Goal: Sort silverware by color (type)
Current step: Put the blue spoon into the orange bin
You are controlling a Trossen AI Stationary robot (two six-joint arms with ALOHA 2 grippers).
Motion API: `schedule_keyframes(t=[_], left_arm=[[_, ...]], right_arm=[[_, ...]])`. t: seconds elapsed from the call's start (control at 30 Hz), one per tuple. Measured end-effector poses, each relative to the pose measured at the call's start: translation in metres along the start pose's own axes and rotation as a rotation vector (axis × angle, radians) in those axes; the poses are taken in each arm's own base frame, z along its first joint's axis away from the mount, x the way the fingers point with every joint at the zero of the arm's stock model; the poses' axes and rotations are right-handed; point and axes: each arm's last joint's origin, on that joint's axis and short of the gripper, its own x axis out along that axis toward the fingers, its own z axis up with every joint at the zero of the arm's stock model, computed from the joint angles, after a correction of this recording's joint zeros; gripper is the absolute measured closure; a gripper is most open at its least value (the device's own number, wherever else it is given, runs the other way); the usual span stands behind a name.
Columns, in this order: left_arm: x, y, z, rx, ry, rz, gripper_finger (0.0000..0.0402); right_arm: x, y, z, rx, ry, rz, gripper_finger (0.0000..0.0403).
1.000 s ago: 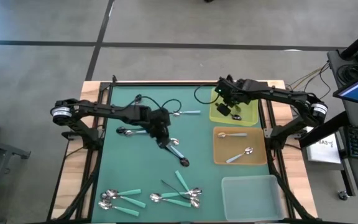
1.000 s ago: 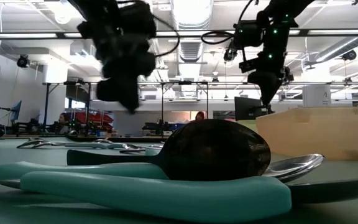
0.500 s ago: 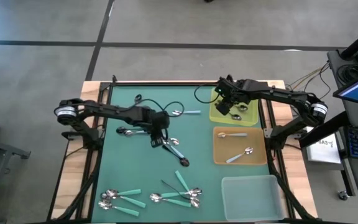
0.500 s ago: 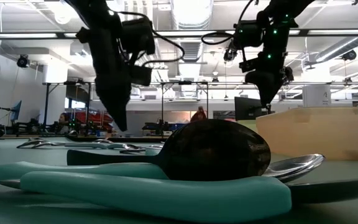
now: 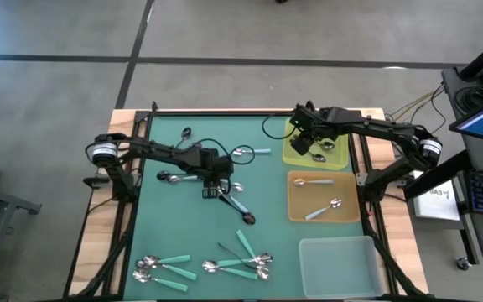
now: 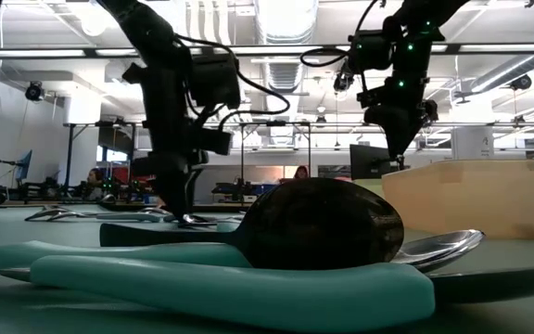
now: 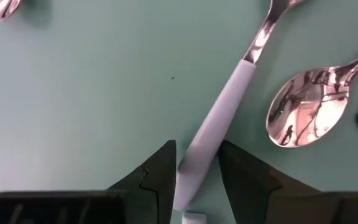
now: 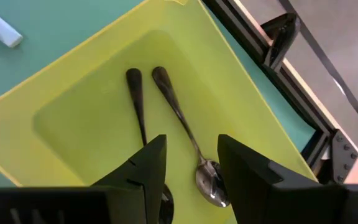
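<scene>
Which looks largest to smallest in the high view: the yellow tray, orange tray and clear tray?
1. clear tray
2. orange tray
3. yellow tray; the right arm covers part of it, so its rank below orange is unsure.

i see a teal-green mat (image 5: 174, 218) covering the table, with a pale wood border (image 5: 116, 126) around it, and on its right side a yellow tray (image 5: 296, 155), an orange tray (image 5: 350, 210) and a clear tray (image 5: 342, 268). the spoon (image 7: 213, 127) between my left gripper's (image 7: 196, 180) black fingers has a light blue handle and a shiny silver bowl, while the two spoons (image 8: 179, 124) under my right gripper (image 8: 191, 168), also black, are dark metal against the yellow. near the front edge lie spoons with teal-green handles (image 5: 241, 268) and silver bowls.
</scene>
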Motion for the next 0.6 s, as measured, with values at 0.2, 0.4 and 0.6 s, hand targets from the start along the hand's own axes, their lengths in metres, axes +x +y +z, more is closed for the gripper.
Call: schedule_keyframes(t=[0.2, 0.4, 0.6], left_arm=[[0.004, 0.004, 0.0, 0.052, 0.002, -0.008, 0.0295], [0.017, 0.006, -0.003, -0.049, 0.048, -0.079, 0.0346], [0.015, 0.006, -0.004, -0.173, 0.056, -0.093, 0.0375]], right_arm=[[0.0, 0.0, 0.0, 0.001, -0.005, 0.001, 0.0271], [0.0, 0.0, 0.001, 0.028, -0.009, 0.002, 0.0274], [0.0, 0.0, 0.001, 0.024, -0.009, 0.002, 0.0282]])
